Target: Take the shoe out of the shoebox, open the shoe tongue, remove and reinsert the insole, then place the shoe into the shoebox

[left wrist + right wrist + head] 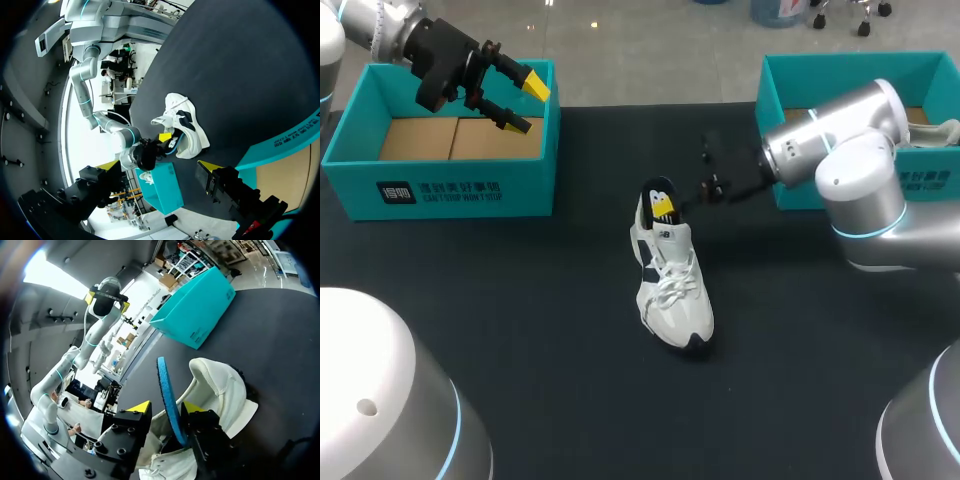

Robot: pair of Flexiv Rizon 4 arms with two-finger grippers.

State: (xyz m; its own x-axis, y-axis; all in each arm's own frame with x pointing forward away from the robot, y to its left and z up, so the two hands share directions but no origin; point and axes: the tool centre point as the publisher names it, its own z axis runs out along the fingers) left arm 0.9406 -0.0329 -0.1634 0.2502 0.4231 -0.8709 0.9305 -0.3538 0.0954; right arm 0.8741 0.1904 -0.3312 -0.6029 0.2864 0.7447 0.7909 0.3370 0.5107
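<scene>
Now, right claw (169,407) parted, insole (164,380) between (touching one finger), left claw (528,105) agape.

Both arms are smooth silver-grey tubes with rounded joints. The left silver arm (365,22) ends in a pale ribbed collar at the wrist. The right silver arm (860,150) has fat domed joints and a glowing pale-blue ring. The left black angular gripper (528,104) has wedge-shaped yellow tips and a small red part. The right black boxy gripper (169,409) is matte, dotted with round screw holes. At the near edge, two pale domed housings (380,390) carry blue rings too.
</scene>
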